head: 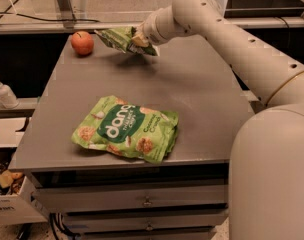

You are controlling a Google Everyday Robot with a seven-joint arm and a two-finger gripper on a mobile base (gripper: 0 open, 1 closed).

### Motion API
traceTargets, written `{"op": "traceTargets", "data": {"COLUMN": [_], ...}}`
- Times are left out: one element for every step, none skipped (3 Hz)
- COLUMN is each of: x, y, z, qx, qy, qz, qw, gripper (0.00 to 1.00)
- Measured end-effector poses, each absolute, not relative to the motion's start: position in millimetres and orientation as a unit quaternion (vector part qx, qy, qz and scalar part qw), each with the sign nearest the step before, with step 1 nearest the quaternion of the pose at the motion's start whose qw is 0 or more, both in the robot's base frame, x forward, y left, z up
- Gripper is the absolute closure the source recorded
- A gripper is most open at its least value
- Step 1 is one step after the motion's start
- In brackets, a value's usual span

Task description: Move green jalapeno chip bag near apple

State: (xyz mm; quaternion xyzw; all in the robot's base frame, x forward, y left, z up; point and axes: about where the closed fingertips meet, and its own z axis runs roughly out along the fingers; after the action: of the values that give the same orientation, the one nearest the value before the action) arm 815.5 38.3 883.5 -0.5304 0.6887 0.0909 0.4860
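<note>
I see the gripper (138, 39) over the far edge of the counter (192, 94), fingers clamped on one end of the green jalapeno chip bag (116, 37). Bag's held just beside the apple (82, 42), not touching.

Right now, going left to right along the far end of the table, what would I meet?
Apple → green jalapeno chip bag → gripper, clamped on the bag's right end above the table → the robot's arm.
</note>
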Motion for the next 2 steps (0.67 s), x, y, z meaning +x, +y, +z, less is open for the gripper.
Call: {"op": "traceTargets", "data": {"x": [812, 813], "y": [52, 60], "z": [874, 862], "qx": [-0.541, -0.551], "qy": [0.684, 0.682], "qz": [0.095, 0.089], "qw": [0.48, 0.473], "gripper": [1.0, 1.0]}}
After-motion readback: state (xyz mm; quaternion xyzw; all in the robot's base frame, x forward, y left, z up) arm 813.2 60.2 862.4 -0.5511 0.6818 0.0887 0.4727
